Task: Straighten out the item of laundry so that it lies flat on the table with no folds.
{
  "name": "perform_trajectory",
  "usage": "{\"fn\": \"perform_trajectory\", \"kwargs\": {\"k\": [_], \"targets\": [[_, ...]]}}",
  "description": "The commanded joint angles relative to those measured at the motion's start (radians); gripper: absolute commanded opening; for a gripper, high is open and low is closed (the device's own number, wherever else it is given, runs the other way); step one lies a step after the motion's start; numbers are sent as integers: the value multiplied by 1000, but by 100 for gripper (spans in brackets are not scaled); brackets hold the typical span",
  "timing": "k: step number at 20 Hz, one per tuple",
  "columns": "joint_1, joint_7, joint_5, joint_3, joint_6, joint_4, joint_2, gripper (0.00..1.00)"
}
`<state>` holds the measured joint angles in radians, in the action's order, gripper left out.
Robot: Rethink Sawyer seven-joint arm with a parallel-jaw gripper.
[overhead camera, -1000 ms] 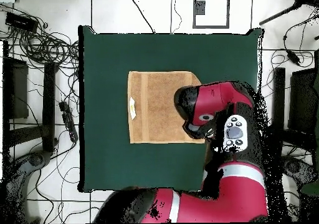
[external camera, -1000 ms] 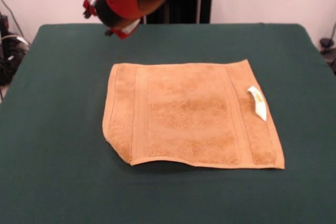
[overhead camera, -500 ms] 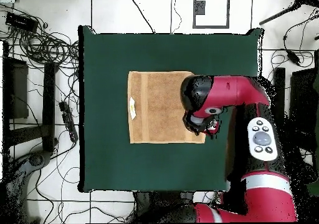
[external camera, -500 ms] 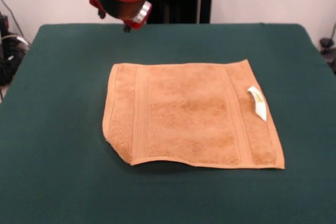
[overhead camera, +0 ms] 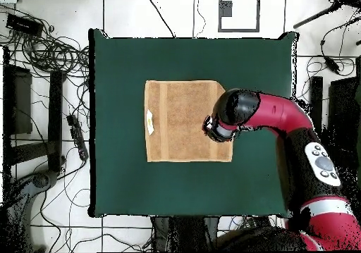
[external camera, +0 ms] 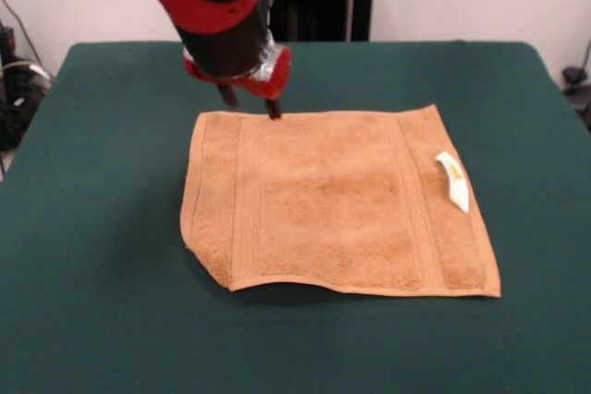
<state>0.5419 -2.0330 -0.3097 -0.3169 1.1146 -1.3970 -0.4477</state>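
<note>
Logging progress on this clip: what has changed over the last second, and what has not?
The gripper came down from above the table's far side to the towel's far edge, near its left corner in the front view; its two fingertips stand wide apart. They do not touch the cloth. The towel lies as before, its near-left corner still curled, white tag unmoved, on the table.

Dark green cloth-covered table [external camera: 111, 320]; one orange-tan towel [external camera: 337, 205] spread on it, starting just under the gripper [external camera: 250, 104] and running away from it, white tag [external camera: 453, 179] at its far edge.
</note>
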Motion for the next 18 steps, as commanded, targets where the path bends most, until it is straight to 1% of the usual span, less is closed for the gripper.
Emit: {"fn": "perform_trajectory", "kwargs": {"k": [1,6,9,12,14,18], "targets": [[82,421,103,-312,-41,-194,137,100],[168,461,172,-450,88,-227,191,100],[201,454,183,-503,117,-243,205,100],[223,408,210,-539,131,-265,206,100],[227,389,207,-549,121,-266,215,100],[232,377,168,-566,77,-259,247,100]]}}
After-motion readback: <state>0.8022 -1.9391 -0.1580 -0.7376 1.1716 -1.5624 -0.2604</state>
